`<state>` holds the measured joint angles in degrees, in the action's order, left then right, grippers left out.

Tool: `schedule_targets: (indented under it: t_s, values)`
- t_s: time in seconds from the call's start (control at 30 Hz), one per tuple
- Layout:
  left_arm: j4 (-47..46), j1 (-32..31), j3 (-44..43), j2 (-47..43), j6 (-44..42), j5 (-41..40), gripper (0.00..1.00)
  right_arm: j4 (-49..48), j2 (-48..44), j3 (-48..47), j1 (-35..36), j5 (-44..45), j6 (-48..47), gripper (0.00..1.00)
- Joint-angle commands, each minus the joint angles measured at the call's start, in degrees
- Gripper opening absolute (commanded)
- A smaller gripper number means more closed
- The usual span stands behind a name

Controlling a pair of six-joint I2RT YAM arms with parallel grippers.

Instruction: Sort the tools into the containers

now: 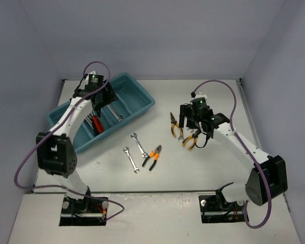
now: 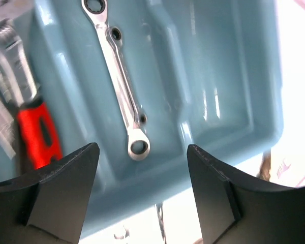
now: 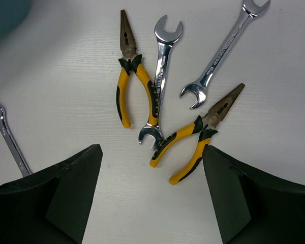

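Tray sits toward the far left corner of the table, holding a silver wrench and a red-handled wrench. The left end effector hangs above it, jaws apart. The right end effector, also apart, hovers over yellow-handled pliers on the table.

Glossy plastic tray, polished metal wrench (mirror-bright)

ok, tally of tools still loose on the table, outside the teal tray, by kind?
Silver open-end wrenches: 4
Yellow-and-black-handled needle-nose pliers: 2
Orange-and-black-handled pliers: 1
Total: 7
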<state>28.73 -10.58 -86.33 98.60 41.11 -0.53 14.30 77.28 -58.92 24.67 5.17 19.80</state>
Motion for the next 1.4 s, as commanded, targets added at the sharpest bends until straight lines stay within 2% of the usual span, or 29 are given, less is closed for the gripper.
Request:
schedule_targets:
  t_s: [0.0,0.2,0.27,0.37,0.53,0.7,0.87,1.23,1.37]
  values:
    - [4.29,-3.81,4.29,-11.37,-2.86,-2.69,0.67,-1.95,2.35,-2.09,-0.14,1.11,-0.35,0.77]
    - [9.33,-15.33,15.4,-20.38,2.71,-6.07,0.67,-2.0,5.17,-2.87,0.97,1.38,0.24,0.77]
    - [10.11,-19.08,18.03,-21.35,7.06,-6.69,0.67,-2.0,5.79,-2.96,1.09,1.78,0.15,0.77]
    - [10.65,-23.01,21.1,-20.43,8.82,-7.81,0.67,-2.0,6.64,-3.06,1.17,1.77,-0.22,0.77]
    - [11.13,-25.59,22.79,-14.56,10.93,-6.86,0.67,-2.08,7.44,-2.85,1.26,1.16,-0.53,0.76]
    - [10.75,-27.82,24.67,-10.49,15.14,-6.27,0.59,-2.19,7.31,-1.59,1.28,0.31,-0.33,0.76]
    - [10.35,-28.98,25.67,-7.56,17.95,-5.83,0.58,-2.44,6.42,-0.19,1.44,-0.51,0.16,0.76]
    - [7.26,-29.39,29.71,-2.66,21.27,-4.32,0.46,-2.59,3.84,2.29,1.37,-0.51,0.13,0.76]
    - [6.25,-29.33,29.82,-0.68,21.19,-3.59,0.38,-2.7,3.66,2.49,1.43,-0.42,-0.03,0.76]
